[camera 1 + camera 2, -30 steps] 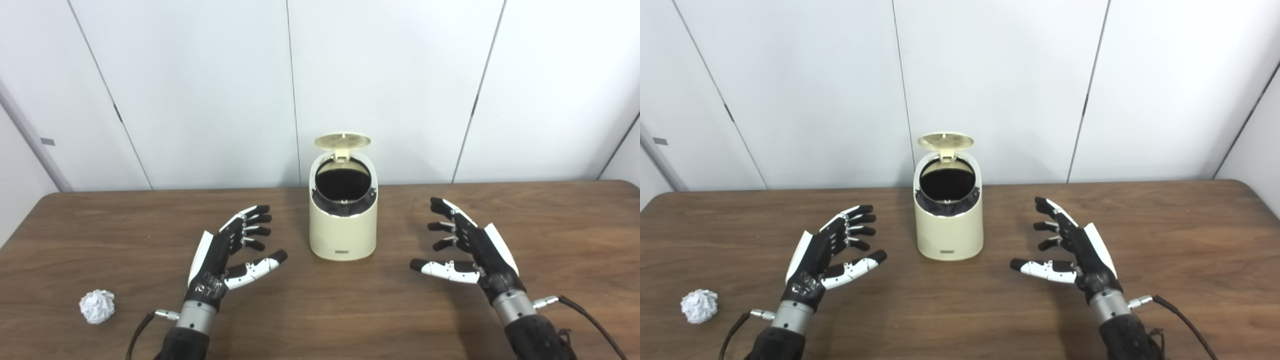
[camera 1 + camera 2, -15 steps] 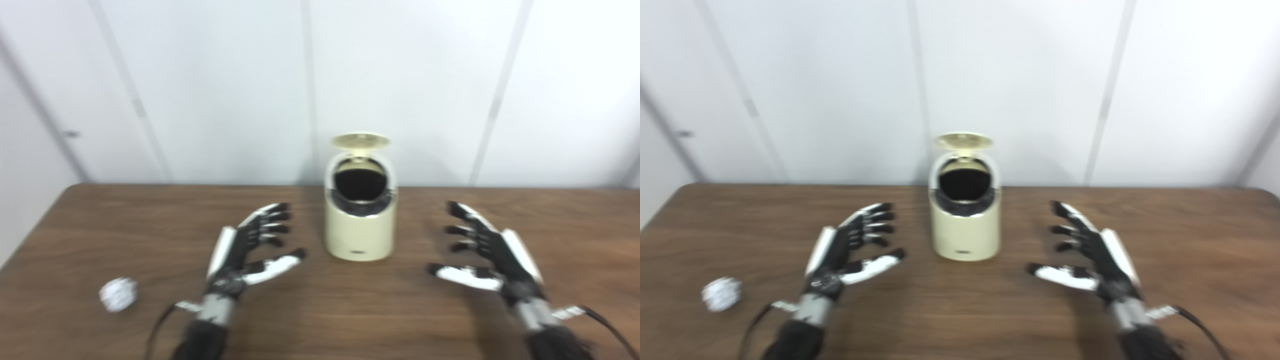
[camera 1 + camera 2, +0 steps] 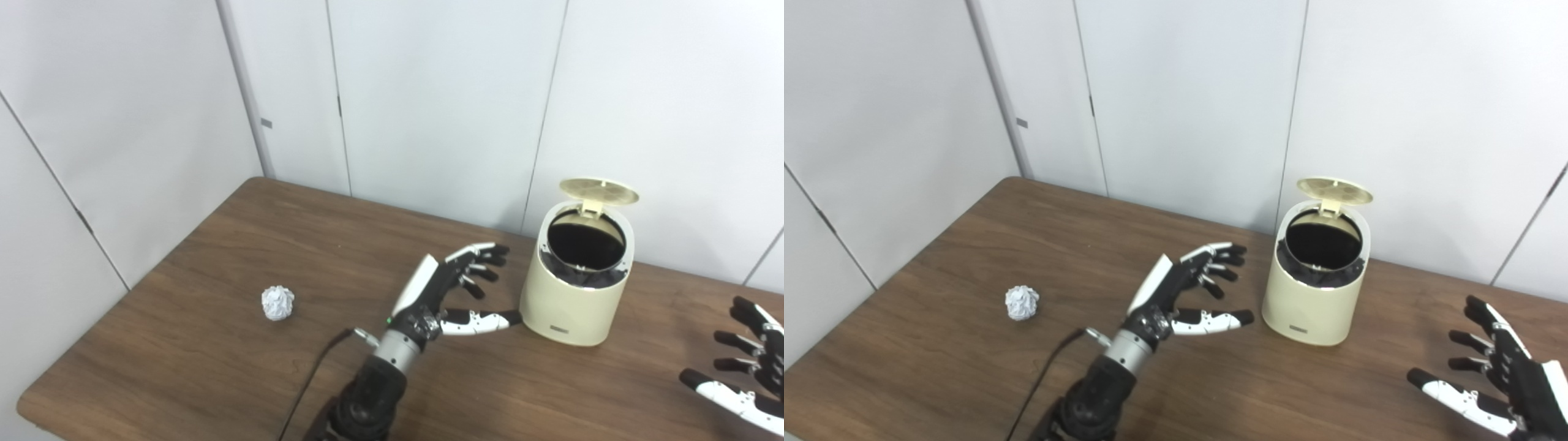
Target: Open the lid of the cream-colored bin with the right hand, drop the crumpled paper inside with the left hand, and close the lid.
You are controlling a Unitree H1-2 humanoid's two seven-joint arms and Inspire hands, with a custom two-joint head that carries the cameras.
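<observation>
Right hand (image 3: 744, 367) cut off at frame edge, fingers (image 3: 1464, 337) spread.

Dark wood table (image 3: 202, 343), white panelled walls (image 3: 441, 92) (thin seams)

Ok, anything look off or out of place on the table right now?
Nothing stands out. The bin stands upright with its lid up, the crumpled paper lies alone on the table, and both hands hold nothing.
</observation>
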